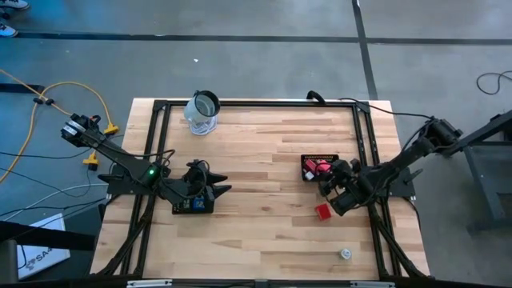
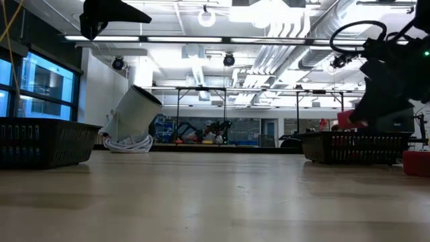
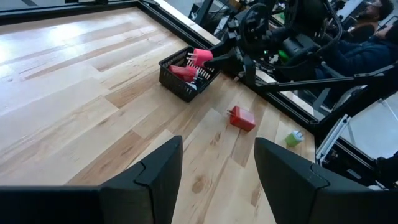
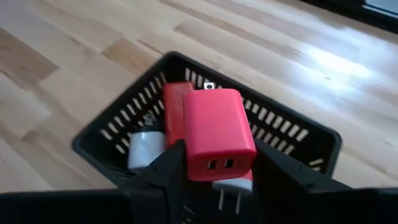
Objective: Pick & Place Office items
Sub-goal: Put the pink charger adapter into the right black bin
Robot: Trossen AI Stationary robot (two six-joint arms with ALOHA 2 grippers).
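My right gripper point(image 4: 219, 167) is shut on a pink-red charger block point(image 4: 217, 127) and hangs over the small black mesh tray point(image 1: 309, 162) at the table's right. That tray point(image 4: 311, 149) holds a red block point(image 4: 176, 106) and a white plug piece point(image 4: 146, 149). Another red block point(image 1: 322, 211) lies flat on the table nearer the front edge, and a whitish round piece point(image 1: 346, 254) sits near the front right corner. My left gripper point(image 3: 217, 168) is open, raised over a second black tray point(image 1: 192, 206) with a blue item in it. My right gripper pinches the pink-red block by its two side faces near the end with the two ports point(image 4: 219, 165), one finger point(image 4: 171, 168) on each side. The fingers slant down from above. The block is lifted clear over the tray, with its metal prong point(image 4: 210, 86) pointing away from the gripper.
A white cylinder lies tipped near the far edge, left of centre. A black frame point(image 1: 264, 102) runs around the tabletop. The wood between the two trays is bare. The low view shows the right tray point(image 2: 356, 146) and the loose red block point(image 2: 416, 163).
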